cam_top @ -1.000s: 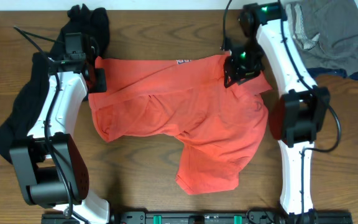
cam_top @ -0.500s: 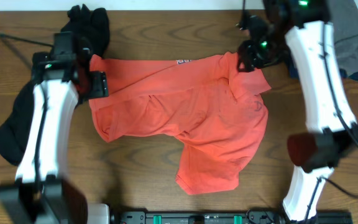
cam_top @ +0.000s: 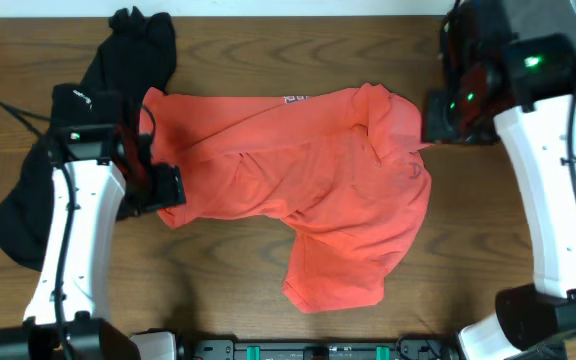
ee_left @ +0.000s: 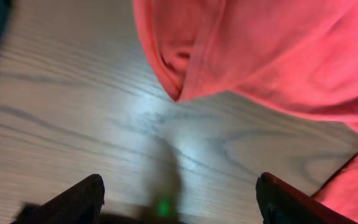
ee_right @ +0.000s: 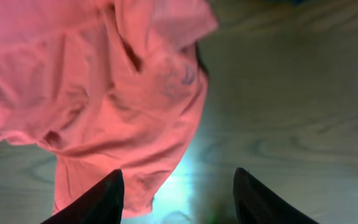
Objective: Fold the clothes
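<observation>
Dark wooden bench point(cam_top: 228, 300): a rumpled red-orange cotton T-shirt point(cam_top: 308, 200) lies mid-bench, partly spread, ready for folding. Left gripper point(ee_left: 182, 199) and right gripper point(ee_right: 179, 194) hover at its edges, fingers released, empty.

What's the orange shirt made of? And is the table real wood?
The red-orange T-shirt looks like soft matte knit cloth, maybe cotton: it lies in limp folds. The table shows brown wood grain, slightly glossy; real wood or laminate, can't tell.

The white left arm point(cam_top: 73, 235) carries its black two-finger left gripper point(cam_top: 164, 186) with jaws spread wide, empty. The white right arm point(cam_top: 558, 200) holds its black right gripper point(cam_top: 446, 117) parted, gripping nothing.
</observation>
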{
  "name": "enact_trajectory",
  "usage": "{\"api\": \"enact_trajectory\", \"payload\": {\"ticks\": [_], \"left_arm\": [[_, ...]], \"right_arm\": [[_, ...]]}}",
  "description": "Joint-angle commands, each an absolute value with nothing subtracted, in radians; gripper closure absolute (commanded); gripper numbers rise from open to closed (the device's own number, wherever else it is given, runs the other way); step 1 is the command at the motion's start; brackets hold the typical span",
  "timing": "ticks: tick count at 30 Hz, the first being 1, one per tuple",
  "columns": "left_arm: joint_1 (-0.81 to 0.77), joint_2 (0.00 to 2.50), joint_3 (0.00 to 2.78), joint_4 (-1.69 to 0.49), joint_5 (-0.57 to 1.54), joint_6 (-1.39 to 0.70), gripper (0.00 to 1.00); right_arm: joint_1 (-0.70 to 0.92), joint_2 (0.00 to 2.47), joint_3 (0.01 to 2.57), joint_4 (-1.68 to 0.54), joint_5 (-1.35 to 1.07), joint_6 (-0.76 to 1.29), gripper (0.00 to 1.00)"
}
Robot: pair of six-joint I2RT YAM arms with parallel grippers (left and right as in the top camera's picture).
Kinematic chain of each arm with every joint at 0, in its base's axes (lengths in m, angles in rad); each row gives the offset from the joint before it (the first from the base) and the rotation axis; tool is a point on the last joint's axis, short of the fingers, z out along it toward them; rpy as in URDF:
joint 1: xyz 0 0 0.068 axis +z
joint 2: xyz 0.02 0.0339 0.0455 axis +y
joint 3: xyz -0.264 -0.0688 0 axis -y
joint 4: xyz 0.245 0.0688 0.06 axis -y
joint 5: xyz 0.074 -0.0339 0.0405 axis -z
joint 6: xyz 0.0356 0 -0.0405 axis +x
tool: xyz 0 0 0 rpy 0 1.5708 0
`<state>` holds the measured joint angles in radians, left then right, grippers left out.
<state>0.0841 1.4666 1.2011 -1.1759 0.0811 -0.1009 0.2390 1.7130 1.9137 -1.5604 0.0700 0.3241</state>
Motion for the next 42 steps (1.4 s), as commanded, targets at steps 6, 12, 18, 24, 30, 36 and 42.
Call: {"api": "enact_trajectory", "payload": {"ticks": [6,12,18,24,30,36,42], "left_arm": [[0.088,1.476,0.965,-0.954,0.221,-0.11,0.25],[0.088,1.478,0.856,-0.74,0.206,-0.115,0.37],[0.088,1.492,0.805,-0.617,0.091,-0.121,0.39],[0.088,1.517,0.785,-0.556,0.059,-0.121,0.38],[0.088,1.566,0.763,-0.531,0.065,-0.121,0.39],[0.088,1.594,0.76,-0.512,0.067,-0.121,0.53],[0.088,1.595,0.76,-0.498,0.066,-0.121,0.88]], "right_arm": [[0.282,1.692,1.597,-1.335,-0.015,0.359,0.49],[0.31,1.692,1.489,-1.2,-0.043,0.343,0.51],[0.321,1.693,1.457,-1.153,-0.043,0.34,0.54],[0.321,1.692,1.456,-1.136,-0.043,0.339,0.55],[0.321,1.693,1.455,-1.12,-0.043,0.339,0.56],[0.322,1.693,1.455,-1.097,-0.043,0.339,0.57],[0.322,1.693,1.455,-1.096,-0.043,0.339,0.57]]}}
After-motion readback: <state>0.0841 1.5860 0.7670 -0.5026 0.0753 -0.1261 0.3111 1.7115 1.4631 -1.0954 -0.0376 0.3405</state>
